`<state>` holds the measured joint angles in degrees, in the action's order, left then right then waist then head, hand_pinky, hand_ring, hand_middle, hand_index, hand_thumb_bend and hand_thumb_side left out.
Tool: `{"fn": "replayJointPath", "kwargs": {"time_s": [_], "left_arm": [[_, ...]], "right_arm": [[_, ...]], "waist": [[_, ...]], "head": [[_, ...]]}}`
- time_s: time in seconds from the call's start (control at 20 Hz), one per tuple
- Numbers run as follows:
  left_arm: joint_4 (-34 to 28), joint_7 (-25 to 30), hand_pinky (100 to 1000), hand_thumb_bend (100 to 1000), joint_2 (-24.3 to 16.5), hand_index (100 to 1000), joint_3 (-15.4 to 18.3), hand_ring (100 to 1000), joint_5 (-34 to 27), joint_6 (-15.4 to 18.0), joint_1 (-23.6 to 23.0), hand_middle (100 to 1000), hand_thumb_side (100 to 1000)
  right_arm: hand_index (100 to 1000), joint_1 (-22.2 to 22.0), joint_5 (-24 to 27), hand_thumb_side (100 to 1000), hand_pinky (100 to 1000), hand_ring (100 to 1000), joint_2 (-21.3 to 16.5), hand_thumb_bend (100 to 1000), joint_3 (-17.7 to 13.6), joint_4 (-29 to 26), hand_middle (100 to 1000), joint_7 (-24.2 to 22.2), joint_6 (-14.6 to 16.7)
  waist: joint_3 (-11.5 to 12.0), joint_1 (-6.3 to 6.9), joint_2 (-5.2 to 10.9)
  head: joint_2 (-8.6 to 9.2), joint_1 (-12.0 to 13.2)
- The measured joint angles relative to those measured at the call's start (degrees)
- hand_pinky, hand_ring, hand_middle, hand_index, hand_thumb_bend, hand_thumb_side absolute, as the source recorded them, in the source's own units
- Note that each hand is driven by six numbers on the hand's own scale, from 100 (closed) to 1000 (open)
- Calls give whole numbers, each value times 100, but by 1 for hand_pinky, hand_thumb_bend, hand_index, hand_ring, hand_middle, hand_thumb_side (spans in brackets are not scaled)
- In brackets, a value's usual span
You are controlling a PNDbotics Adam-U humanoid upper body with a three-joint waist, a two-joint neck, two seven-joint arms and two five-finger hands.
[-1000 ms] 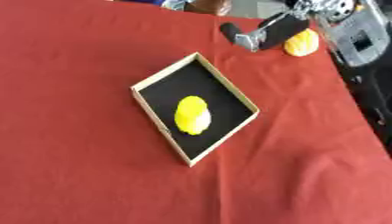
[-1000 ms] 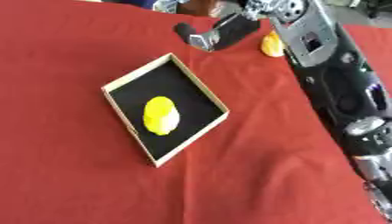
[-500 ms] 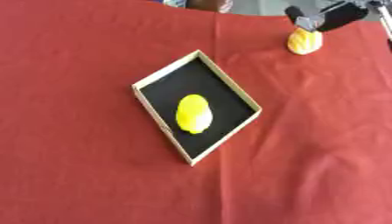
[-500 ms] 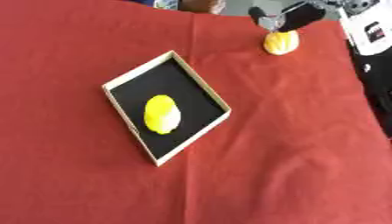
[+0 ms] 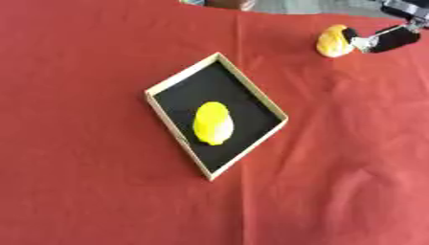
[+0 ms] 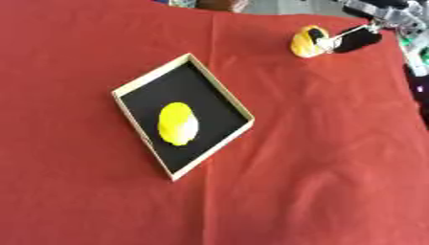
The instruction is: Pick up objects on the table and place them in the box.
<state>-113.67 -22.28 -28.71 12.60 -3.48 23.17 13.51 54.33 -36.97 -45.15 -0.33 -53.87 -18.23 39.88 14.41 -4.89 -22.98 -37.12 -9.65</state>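
A red cloth covers the whole worktop, creased a little toward the near right. On it, turned cornerwise, lies a shallow box with a pale rim and a black floor. Inside, near the middle of that floor, sits a yellow cup-shaped object, standing on its wide end and clear of the walls.

Far off at the top right corner of the cloth rests an orange-yellow object, well apart from the box. The right hand reaches in from the upper right edge and meets it: one dark finger shows across the object's front and another dark part lies against its right side, so the hand is pinching it. The object is down on the cloth.
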Motion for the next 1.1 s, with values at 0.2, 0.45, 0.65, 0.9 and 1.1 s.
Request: {"fn": "replayJointPath", "kwargs": {"time_s": [0.2, 0.45, 0.65, 0.9, 1.1], "left_arm": [[0, 1, 822, 100, 0, 881, 0, 697, 0, -1, 3, 838, 661], [0, 3, 823, 100, -4, 881, 0, 696, 4, 2, 53, 839, 662], [0, 8, 823, 100, -7, 881, 0, 695, 25, 9, 83, 840, 667], [0, 17, 823, 100, -16, 880, -1, 693, 29, 21, 121, 841, 674], [0, 23, 824, 100, -30, 880, -2, 692, 39, 25, 118, 842, 678]], "right_arm": [[962, 119, -286, 254, 954, 1000, -2, 100, -61, 371, 887, 161, 39], [961, 316, -459, 236, 955, 1000, -2, 100, -185, 702, 889, 334, -9], [965, 405, -506, 235, 955, 1000, -2, 100, -218, 787, 891, 393, -6], [969, 448, -688, 243, 952, 1000, -7, 100, -245, 847, 894, 445, -36], [966, 407, -975, 171, 955, 1000, -54, 100, -245, 945, 893, 529, -65]], "waist": [[22, -29, -65], [101, -80, -194], [132, -94, -287], [140, -152, -368], [175, -163, -423]], "head": [[51, -12], [174, -81], [308, -151], [445, -207], [471, -216]]}}
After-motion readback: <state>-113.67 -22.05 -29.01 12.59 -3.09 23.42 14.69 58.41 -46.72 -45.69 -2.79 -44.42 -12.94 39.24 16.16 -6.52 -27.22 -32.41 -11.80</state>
